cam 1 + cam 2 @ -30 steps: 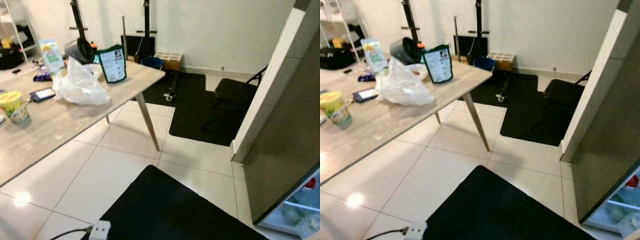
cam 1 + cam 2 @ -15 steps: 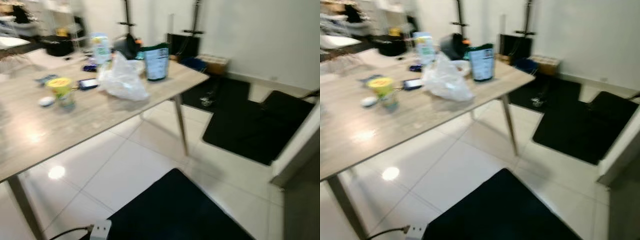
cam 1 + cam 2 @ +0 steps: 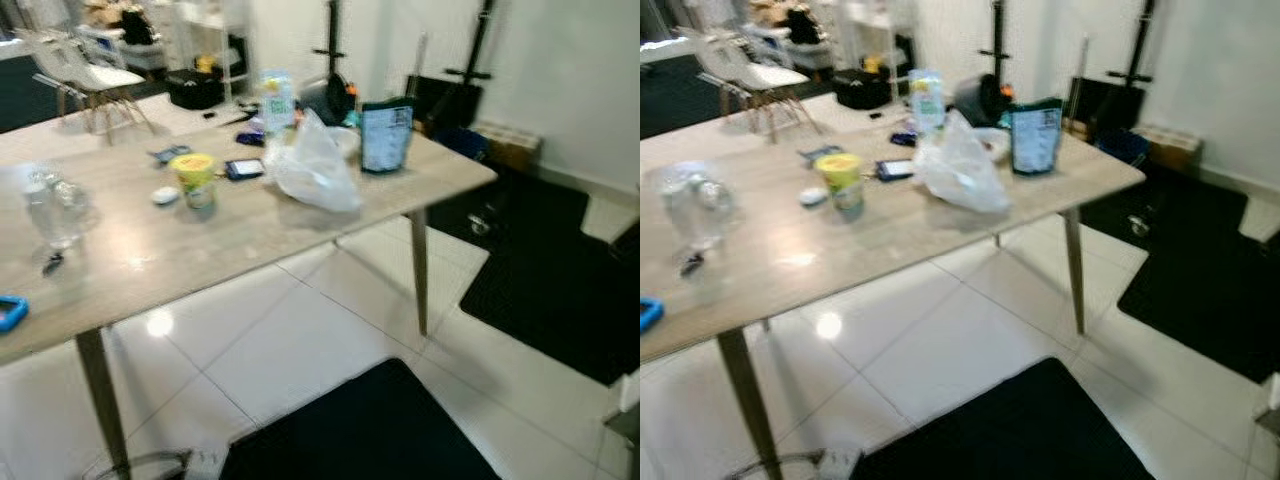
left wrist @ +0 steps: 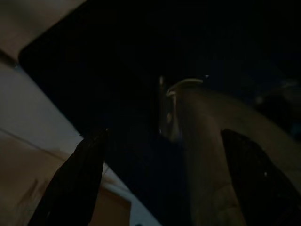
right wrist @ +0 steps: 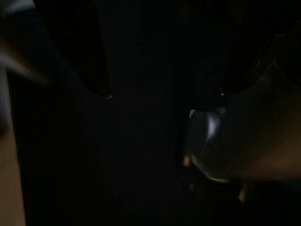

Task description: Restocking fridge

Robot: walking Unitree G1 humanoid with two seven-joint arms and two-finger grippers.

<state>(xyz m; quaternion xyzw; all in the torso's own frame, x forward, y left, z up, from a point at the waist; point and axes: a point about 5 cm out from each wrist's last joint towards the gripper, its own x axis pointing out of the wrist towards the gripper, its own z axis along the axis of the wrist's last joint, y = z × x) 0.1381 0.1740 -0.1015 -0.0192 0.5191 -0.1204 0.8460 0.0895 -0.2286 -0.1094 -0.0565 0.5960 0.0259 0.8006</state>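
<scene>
View change: the head camera has swung left since a second ago; the open fridge that stood at the right edge then is out of frame, and far more of the counter [image 3: 250, 225] fills the picture. The things on it have not moved; the shift is the camera's.
Groceries: a white plastic bag [image 3: 315, 170], a dark green pouch [image 3: 385, 135] standing upright near the far corner, a carton [image 3: 277, 100] behind the bag, and a yellow-lidded cup [image 3: 195, 178] nearer the middle.
Other items: a clear plastic bottle [image 3: 55, 205] toward the near end, a phone [image 3: 245, 167] just beside the bag.
Left pincer: [image 4: 164, 174] hangs idle over a dark floor mat, fingers spread, nothing between them.
Right pincer: its wrist view is too dark; I cannot tell its state.
Meaning: the robot seems to be turning toward the counter to fetch the next item; nothing is picked yet.
</scene>
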